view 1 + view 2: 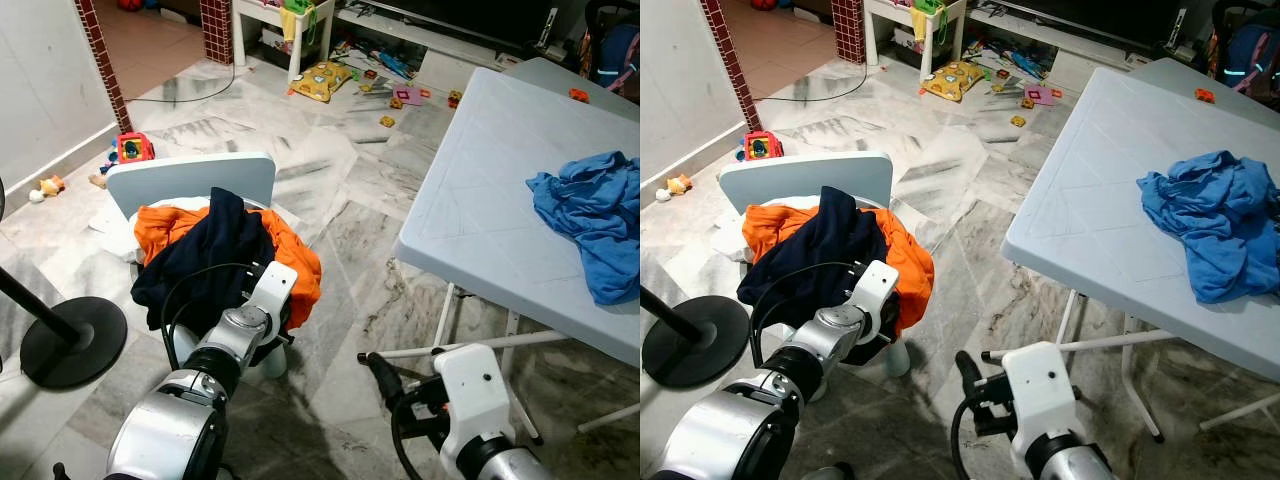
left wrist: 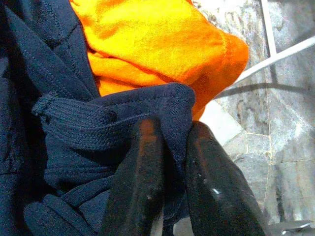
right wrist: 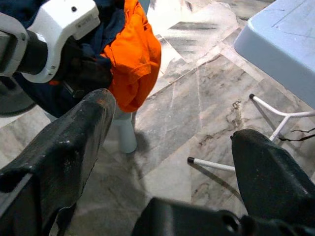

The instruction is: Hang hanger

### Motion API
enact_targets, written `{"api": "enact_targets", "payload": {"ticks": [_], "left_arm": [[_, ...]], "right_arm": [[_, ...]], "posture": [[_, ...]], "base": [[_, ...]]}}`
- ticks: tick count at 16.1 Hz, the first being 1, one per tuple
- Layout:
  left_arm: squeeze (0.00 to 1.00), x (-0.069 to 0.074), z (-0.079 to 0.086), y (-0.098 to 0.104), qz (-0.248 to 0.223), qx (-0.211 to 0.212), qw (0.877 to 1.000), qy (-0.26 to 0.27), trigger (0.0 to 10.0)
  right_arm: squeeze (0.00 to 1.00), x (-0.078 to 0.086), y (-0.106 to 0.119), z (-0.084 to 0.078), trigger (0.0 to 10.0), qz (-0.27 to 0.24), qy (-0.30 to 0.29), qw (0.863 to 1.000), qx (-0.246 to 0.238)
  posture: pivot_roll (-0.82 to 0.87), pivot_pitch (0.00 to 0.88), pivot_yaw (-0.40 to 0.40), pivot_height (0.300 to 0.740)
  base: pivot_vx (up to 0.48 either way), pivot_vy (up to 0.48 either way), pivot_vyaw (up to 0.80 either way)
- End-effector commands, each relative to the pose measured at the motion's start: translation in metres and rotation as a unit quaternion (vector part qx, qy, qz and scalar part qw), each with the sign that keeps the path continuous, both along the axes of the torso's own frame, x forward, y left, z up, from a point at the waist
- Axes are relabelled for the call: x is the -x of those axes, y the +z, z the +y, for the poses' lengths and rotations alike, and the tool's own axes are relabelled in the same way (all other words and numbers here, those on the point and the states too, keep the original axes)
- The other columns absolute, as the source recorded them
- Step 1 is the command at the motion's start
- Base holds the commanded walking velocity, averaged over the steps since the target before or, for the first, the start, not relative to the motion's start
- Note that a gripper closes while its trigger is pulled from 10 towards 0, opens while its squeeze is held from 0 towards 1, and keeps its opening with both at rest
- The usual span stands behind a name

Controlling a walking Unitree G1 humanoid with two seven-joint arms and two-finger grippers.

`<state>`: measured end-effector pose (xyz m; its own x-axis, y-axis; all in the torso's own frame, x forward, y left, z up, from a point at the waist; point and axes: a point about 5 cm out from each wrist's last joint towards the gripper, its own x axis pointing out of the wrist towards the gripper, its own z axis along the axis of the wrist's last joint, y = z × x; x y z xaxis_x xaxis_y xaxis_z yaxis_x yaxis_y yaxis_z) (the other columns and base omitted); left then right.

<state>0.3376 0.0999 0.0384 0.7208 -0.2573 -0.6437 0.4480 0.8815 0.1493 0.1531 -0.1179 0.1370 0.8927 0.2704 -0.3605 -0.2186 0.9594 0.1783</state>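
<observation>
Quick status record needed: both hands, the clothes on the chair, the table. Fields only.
left hand: shut on navy garment, at the front of the chair pile
navy garment: draped over the orange garment, ribbed hem pinched between the fingers
orange garment: on the white chair, hanging over its front edge
right hand: open, low over the marble floor beside the table leg, holding nothing
white table: crumpled blue garment lying on it
hanger: none made out

A crumpled blue cloth [image 1: 596,215] lies near the right edge of a white folding table [image 1: 480,200], while toys [image 1: 322,80] scatter the marble floor [image 1: 340,190] beside a black fan base [image 1: 70,340].
</observation>
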Motion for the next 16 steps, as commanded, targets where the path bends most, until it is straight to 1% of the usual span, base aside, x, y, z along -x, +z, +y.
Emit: {"api": "enact_targets", "payload": {"ticks": [1,2,5,6,7,8,9,10,11,12,13,14,15,16], "left_arm": [[0.00,0.003,-0.003,-0.003,0.004,0.006,1.000,-0.002,0.0],[0.00,0.001,-0.003,-0.001,-0.003,0.007,1.000,0.001,0.0],[0.00,-0.007,-0.003,0.010,-0.050,0.004,0.999,0.016,0.0],[0.00,-0.012,-0.003,0.017,-0.083,0.008,0.996,0.027,0.0],[0.00,-0.016,-0.003,0.023,-0.112,0.005,0.993,0.027,0.0],[0.00,-0.022,-0.005,0.041,-0.184,0.023,0.982,0.024,0.0],[0.00,-0.023,-0.006,0.047,-0.209,0.030,0.977,0.020,0.0],[0.00,-0.025,-0.006,0.057,-0.244,0.038,0.969,0.018,0.0],[0.00,-0.027,-0.004,0.077,-0.314,0.056,0.948,0.020,0.0],[0.00,-0.027,-0.003,0.096,-0.373,0.061,0.926,0.006,0.0],[0.00,-0.024,-0.005,0.112,-0.422,0.070,0.904,-0.014,0.0],[0.00,-0.022,-0.005,0.121,-0.448,0.073,0.891,-0.025,0.0],[0.00,-0.013,-0.005,0.141,-0.508,0.072,0.856,-0.057,0.0],[0.00,-0.003,-0.004,0.149,-0.535,0.075,0.838,-0.078,0.0]], "right_arm": [[0.00,0.000,-0.003,-0.003,10.0,0.010,-0.003,1.000,0.004],[0.00,-0.002,-0.004,-0.003,10.0,0.009,-0.001,1.000,0.005],[0.00,-0.008,-0.003,-0.006,10.0,0.000,-0.001,1.000,0.009],[0.00,-0.011,-0.003,-0.007,10.0,-0.004,-0.002,1.000,0.010],[0.00,-0.012,-0.003,-0.007,10.0,-0.006,-0.003,1.000,0.010],[0.00,-0.017,-0.003,-0.008,10.0,-0.014,-0.005,1.000,0.011],[0.00,-0.019,-0.004,-0.008,10.0,-0.017,-0.005,1.000,0.011],[0.00,-0.023,-0.004,-0.008,10.0,-0.022,-0.006,1.000,0.012],[0.00,-0.030,-0.003,-0.009,10.0,-0.033,-0.006,0.999,0.013],[0.00,-0.039,-0.004,-0.011,10.0,-0.040,-0.008,0.999,0.016],[0.00,-0.046,-0.004,-0.012,10.0,-0.048,-0.007,0.999,0.019],[0.00,-0.049,-0.005,-0.012,10.0,-0.052,-0.006,0.998,0.021],[0.00,-0.057,-0.004,-0.013,10.0,-0.064,-0.006,0.998,0.022],[0.00,-0.063,-0.004,-0.014,10.0,-0.073,-0.007,0.997,0.025]], "posture": [[-0.10,0.110,-0.140,0.740],[-0.10,0.104,-0.139,0.740],[-0.10,0.085,-0.135,0.740],[-0.09,0.079,-0.133,0.740],[-0.08,0.065,-0.130,0.740],[-0.06,0.041,-0.125,0.740],[-0.06,0.041,-0.125,0.740],[-0.05,0.020,-0.123,0.740],[-0.03,0.007,-0.123,0.740],[-0.01,0.000,-0.124,0.740],[0.02,0.000,-0.127,0.740],[0.02,0.000,-0.127,0.740],[0.05,0.000,-0.127,0.740],[0.06,0.000,-0.125,0.740]], "base": [[0.000,0.000,0.00],[0.000,0.000,0.00],[0.000,0.000,0.00],[0.000,0.000,0.00],[0.000,0.000,0.00],[0.000,0.000,0.00],[0.000,0.000,0.00],[0.000,0.000,0.00],[0.000,0.000,0.00],[0.000,0.000,0.00],[0.000,0.000,0.00],[0.000,0.000,0.00],[0.000,0.000,0.00],[0.000,0.000,0.00]]}}
